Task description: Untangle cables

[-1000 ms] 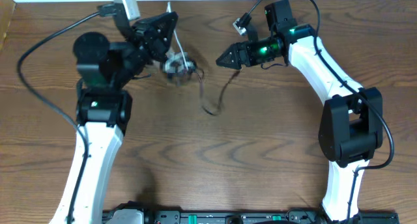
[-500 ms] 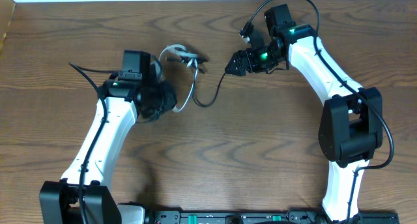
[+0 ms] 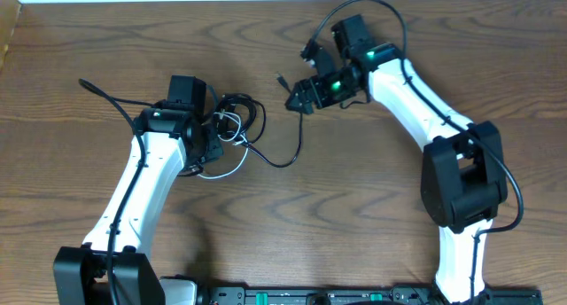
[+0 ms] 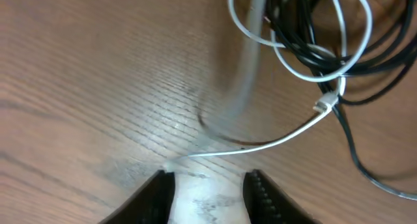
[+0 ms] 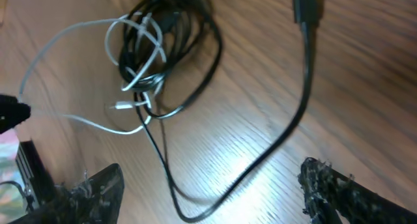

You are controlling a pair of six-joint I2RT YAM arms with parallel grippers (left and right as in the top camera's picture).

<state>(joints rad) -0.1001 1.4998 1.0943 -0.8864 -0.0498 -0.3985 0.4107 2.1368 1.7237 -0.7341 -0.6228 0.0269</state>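
jaws partly apart with nothing clamped between them, the left gripper (image 4: 208, 180) hangs low over the tabletop (image 3: 354, 225). a thin white cord (image 4: 324, 105) bends back near one of its fingertips. the right gripper (image 5: 208, 178) has its jaws spread wide and empty above a glossy black lead (image 5: 305, 87) with a blocky plug. the cables (image 3: 237, 119) lie beside the left gripper in a loose knot of white and black loops on brown wood grain.
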